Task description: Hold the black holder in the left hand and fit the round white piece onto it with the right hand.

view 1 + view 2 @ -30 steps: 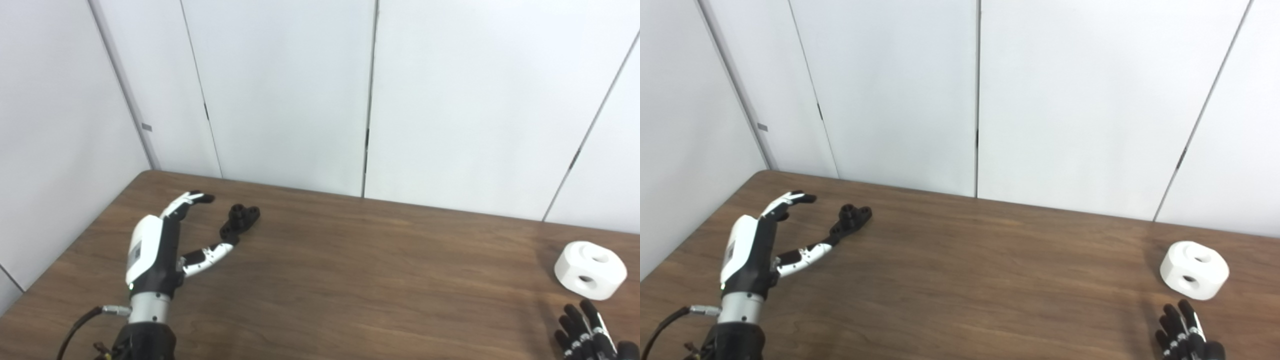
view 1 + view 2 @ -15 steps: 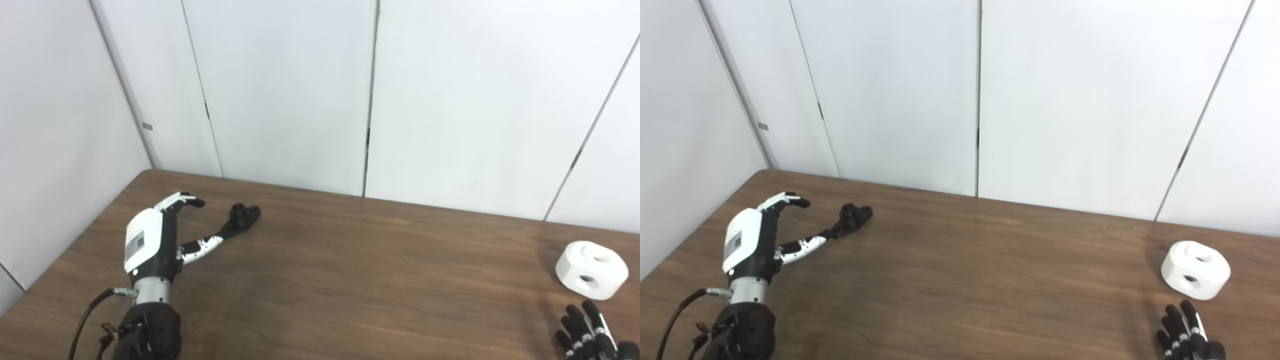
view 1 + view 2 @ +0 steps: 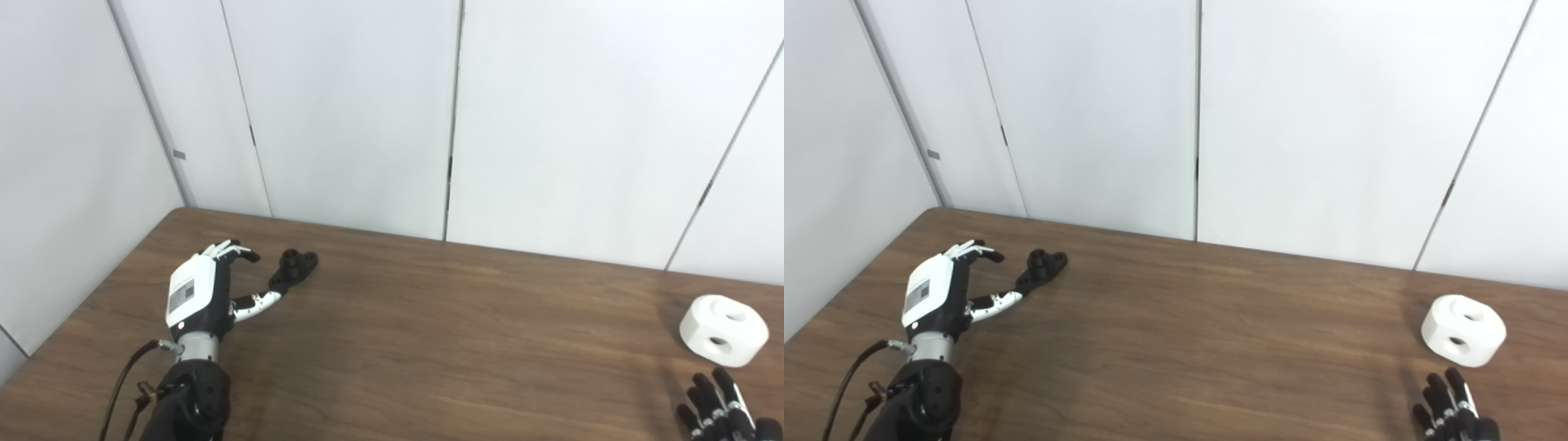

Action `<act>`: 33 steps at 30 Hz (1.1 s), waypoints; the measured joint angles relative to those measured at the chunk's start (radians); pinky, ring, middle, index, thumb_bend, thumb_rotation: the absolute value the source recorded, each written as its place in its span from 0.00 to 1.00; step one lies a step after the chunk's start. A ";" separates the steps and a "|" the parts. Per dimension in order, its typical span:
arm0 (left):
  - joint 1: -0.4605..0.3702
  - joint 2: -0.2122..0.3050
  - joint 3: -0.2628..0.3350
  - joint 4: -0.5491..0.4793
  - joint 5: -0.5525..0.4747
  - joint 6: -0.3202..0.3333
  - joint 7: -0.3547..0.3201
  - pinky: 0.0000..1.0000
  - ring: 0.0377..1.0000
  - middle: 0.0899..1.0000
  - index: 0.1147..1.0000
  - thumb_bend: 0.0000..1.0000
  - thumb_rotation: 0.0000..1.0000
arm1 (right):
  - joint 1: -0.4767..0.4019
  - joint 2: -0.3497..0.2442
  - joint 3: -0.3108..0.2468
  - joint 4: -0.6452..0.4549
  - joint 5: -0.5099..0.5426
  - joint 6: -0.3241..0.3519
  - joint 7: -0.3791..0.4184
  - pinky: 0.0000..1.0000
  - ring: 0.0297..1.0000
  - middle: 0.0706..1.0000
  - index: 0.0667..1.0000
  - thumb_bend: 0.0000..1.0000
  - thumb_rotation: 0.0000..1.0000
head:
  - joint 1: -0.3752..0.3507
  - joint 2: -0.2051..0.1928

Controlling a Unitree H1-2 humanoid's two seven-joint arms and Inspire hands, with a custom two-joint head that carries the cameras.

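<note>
A small black holder (image 3: 293, 269) lies flat on the brown table (image 3: 429, 343) at the far left. My left hand (image 3: 205, 288) is just left of it, open, with its fingers spread toward the holder and the thumb tip reaching its near end; whether they touch I cannot tell. The round white piece (image 3: 724, 331), with holes in its top and side, rests on the table at the far right. My right hand (image 3: 716, 410) shows only its dark fingers at the bottom right corner, spread and holding nothing, a short way in front of the white piece.
White wall panels (image 3: 453, 122) rise right behind the table's far edge and along its left side. A cable (image 3: 116, 398) runs along my left forearm.
My left hand has lowered and moved forward toward the black holder, its fingers drawing closer together. The holder, the white piece and my right hand have stayed in place.
</note>
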 measured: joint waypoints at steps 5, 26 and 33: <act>-0.014 0.015 -0.023 0.060 0.017 0.015 0.001 1.00 0.99 0.92 0.64 0.86 0.36 | 0.002 0.000 0.002 -0.002 -0.002 0.000 -0.001 0.96 0.97 0.95 0.98 0.60 1.00 | 0.000 0.005; -0.097 0.060 -0.104 0.188 0.024 0.082 0.004 1.00 0.96 0.88 0.62 0.87 0.32 | 0.013 0.002 0.025 -0.016 -0.023 0.007 -0.019 0.92 0.95 0.94 0.96 0.60 0.99 | -0.020 0.011; -0.133 0.059 -0.117 0.239 0.014 0.076 0.014 1.00 0.94 0.85 0.59 0.86 0.33 | 0.014 0.003 0.029 -0.017 -0.029 0.005 -0.019 0.93 0.95 0.93 0.96 0.61 0.97 | -0.023 0.008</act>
